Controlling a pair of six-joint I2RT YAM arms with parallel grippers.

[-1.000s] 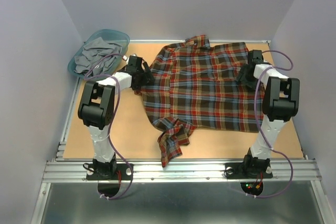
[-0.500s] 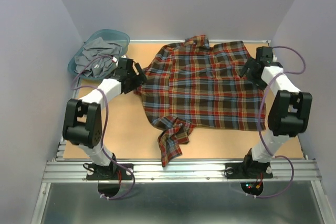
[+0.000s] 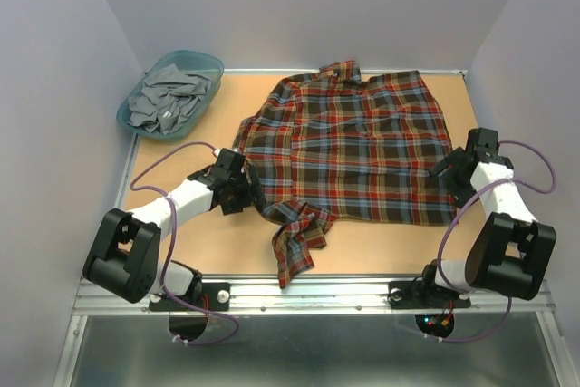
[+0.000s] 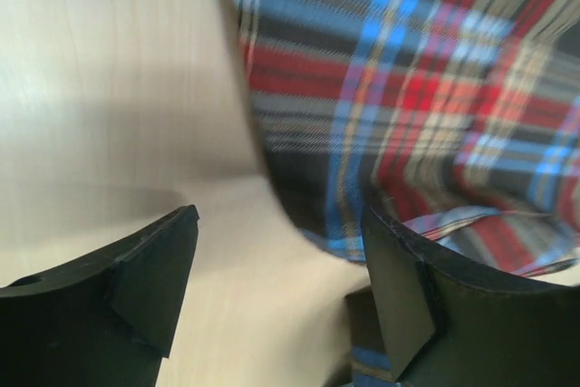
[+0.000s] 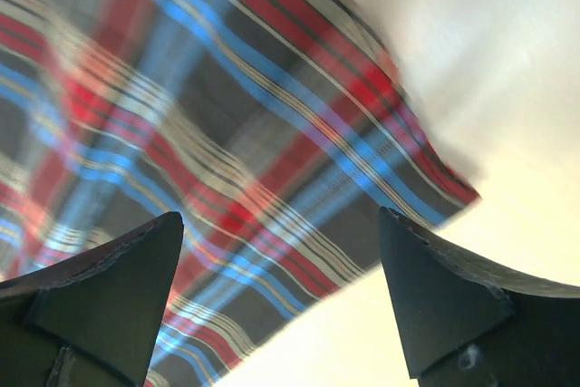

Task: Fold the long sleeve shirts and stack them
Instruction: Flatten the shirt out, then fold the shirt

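A red, brown, navy and yellow plaid long sleeve shirt [image 3: 353, 138] lies spread flat on the table, collar at the left edge. One sleeve [image 3: 297, 240] is bunched toward the near edge. My left gripper [image 3: 251, 191] sits low at the shirt's lower left edge. In the left wrist view it [image 4: 281, 292] is open over bare table, with the plaid edge [image 4: 408, 88] just ahead and by the right finger. My right gripper [image 3: 446, 169] is at the shirt's right edge. It [image 5: 281, 301] is open, with the shirt's corner [image 5: 199, 142] ahead and nothing held.
A teal basket [image 3: 210, 65] holding crumpled grey clothes [image 3: 168, 99] stands at the far left corner. Bare tan table [image 3: 204, 242] shows to the left of and in front of the shirt. Grey walls close in on three sides, and a metal rail runs along the near edge.
Both arms have drawn back toward the near edge, along the shirt's left and right sides. The shirt lies flatter at the left side.
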